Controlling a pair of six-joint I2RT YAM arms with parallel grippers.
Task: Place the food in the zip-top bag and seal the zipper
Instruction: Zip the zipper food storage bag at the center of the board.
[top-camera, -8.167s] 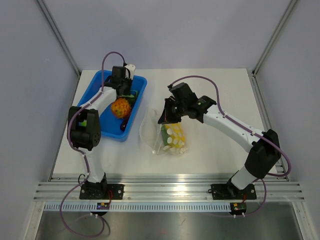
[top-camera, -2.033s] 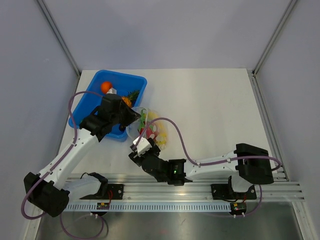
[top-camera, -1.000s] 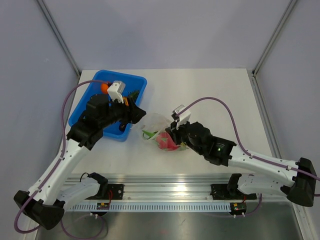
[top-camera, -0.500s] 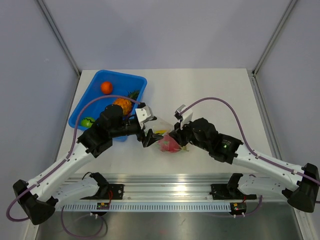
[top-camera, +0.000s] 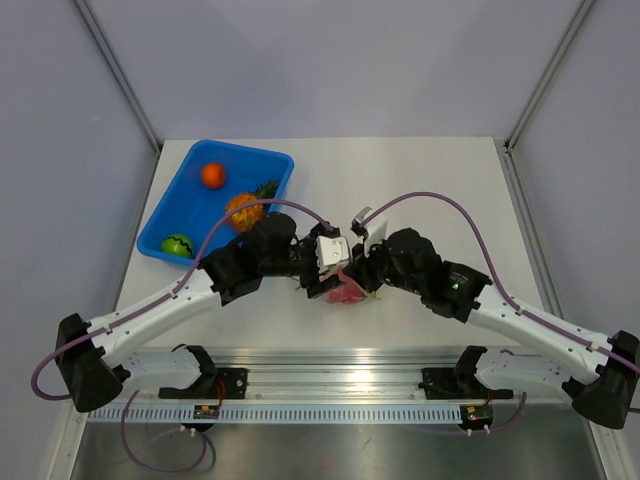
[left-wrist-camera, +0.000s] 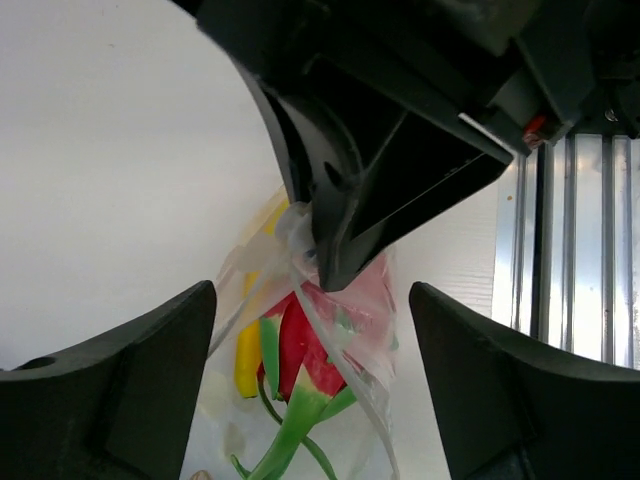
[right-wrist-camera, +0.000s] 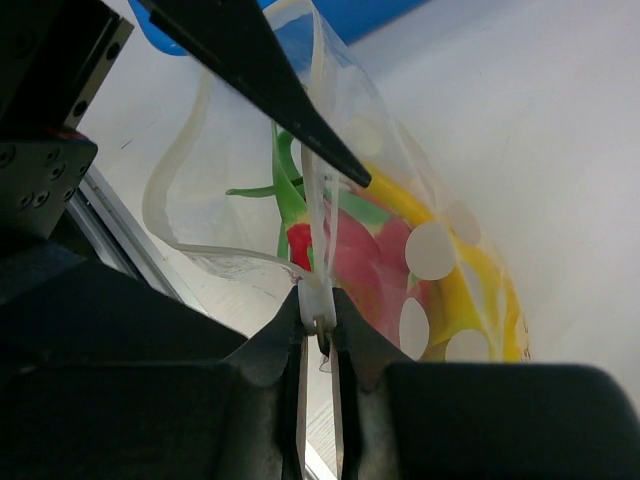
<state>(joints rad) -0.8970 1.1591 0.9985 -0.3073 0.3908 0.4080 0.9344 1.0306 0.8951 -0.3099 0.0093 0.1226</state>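
Observation:
The zip-top bag (top-camera: 345, 291) hangs bunched between my two grippers near the table's front. Through its clear plastic (right-wrist-camera: 250, 200) I see food: a pink-red fruit (right-wrist-camera: 372, 268), a yellow piece and green stems (left-wrist-camera: 290, 420). My right gripper (right-wrist-camera: 320, 322) is shut on the white slider of the zipper (right-wrist-camera: 318, 200), whose strip runs upward from the pinch. My left gripper (left-wrist-camera: 312, 300) is open, and its fingers (left-wrist-camera: 120, 390) stand wide on either side of the bag, apart from it. More food lies in the bin: an orange (top-camera: 213, 175), a pineapple (top-camera: 243, 208), a green piece (top-camera: 177, 244).
The blue bin (top-camera: 190, 205) sits at the back left of the table. The metal rail (top-camera: 330, 380) runs along the near edge, close below the bag. Both arms converge at the bag, with their cables looping above them.
My left arm has swung right from the bin's edge to the bag, and its jaws now straddle it. The right gripper kept its pinch on the zipper.

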